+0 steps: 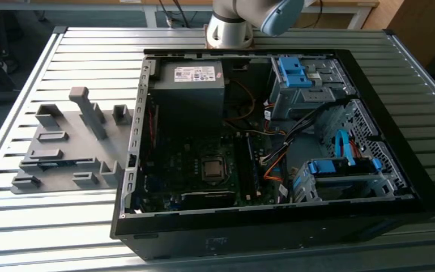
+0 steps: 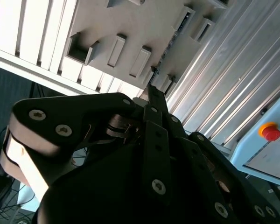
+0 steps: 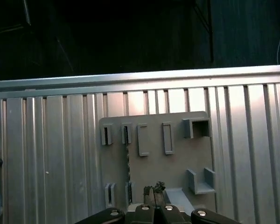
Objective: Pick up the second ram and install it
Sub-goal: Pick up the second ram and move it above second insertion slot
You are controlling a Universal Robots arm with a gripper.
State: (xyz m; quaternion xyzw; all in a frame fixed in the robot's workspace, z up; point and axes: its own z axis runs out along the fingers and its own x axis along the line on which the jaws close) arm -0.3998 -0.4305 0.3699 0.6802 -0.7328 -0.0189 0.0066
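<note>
The second ram [image 3: 127,161] stands on edge in the grey holder tray [image 3: 177,168], held between slotted posts at each end. It is a thin dark strip in both wrist views [image 2: 170,46]. My gripper [image 3: 153,190] hangs well above the tray, a little to one side of the ram's line. Its black fingertips [image 2: 151,93] are together with nothing between them, so it is shut and touches nothing.
An open black computer case [image 1: 278,226] lies on the slatted metal table [image 1: 66,56], at the exterior view's right of the holder tray [image 1: 74,141]. Inside are the green motherboard [image 1: 195,170], a grey power supply [image 1: 191,76] and blue drive brackets [image 1: 338,167]. A red button [image 2: 270,132] sits beyond the table.
</note>
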